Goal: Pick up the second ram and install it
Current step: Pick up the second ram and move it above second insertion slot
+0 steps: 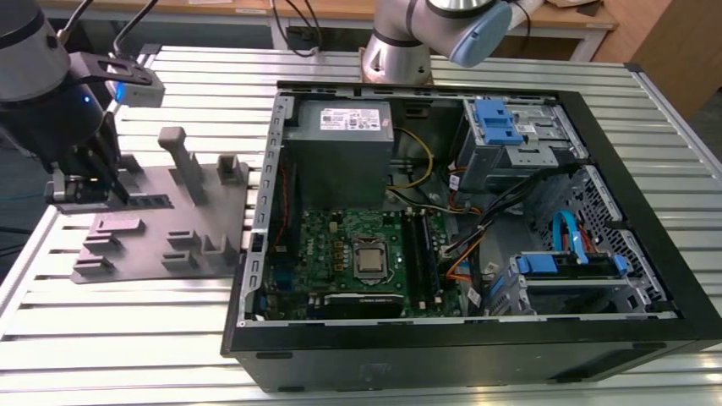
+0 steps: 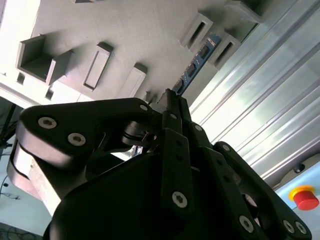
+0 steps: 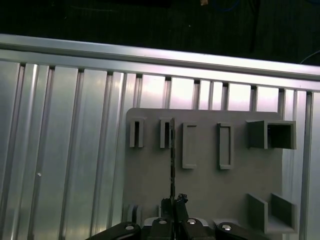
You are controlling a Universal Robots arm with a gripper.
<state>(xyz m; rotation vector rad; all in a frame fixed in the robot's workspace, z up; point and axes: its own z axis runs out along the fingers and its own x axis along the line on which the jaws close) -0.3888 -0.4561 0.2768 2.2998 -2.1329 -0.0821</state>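
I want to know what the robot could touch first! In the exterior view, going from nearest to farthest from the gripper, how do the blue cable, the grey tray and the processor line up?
Starting from the gripper:
1. Grey tray, right under it, at the exterior view's left.
2. Processor, mid-motherboard inside the computer case.
3. Blue cable, towards the exterior view's right.

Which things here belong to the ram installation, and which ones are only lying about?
Belong to the job: the second ram, held by the gripper; grey tray; motherboard memory slots.
Just lying about: power supply; blue drive bracket; red stop button.
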